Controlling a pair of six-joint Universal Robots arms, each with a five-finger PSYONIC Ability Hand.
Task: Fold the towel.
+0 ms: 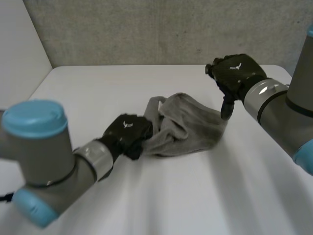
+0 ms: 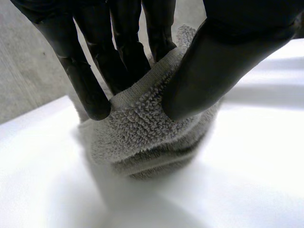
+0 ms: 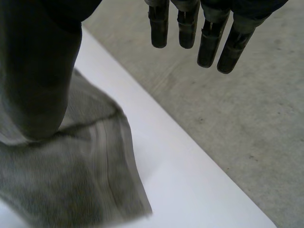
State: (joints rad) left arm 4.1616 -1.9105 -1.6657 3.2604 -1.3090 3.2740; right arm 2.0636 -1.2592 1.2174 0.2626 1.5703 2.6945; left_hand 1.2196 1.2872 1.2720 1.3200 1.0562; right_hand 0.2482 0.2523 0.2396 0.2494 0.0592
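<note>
Towel [image 1: 188, 126] bunched mid white table [image 1: 220, 196], grey speckled wall [image 1: 146, 29] behind. Left hand [image 1: 128, 131] pinches its left edge between thumb and fingers. Right hand [image 1: 237, 73] fingers straight, thumb tip above right end.

Your head camera sits behind and between the arms, looking down across the tabletop [image 1: 205, 196] toward the back wall [image 1: 146, 29], far enough back to take in both arms. Your left wrist camera looks along the left hand [image 2: 80, 66], very close to the towel [image 2: 142, 137]. Your right wrist camera looks along the right hand [image 3: 159, 26], close above the towel's edge. All three views share the towel and the tabletop.
</note>
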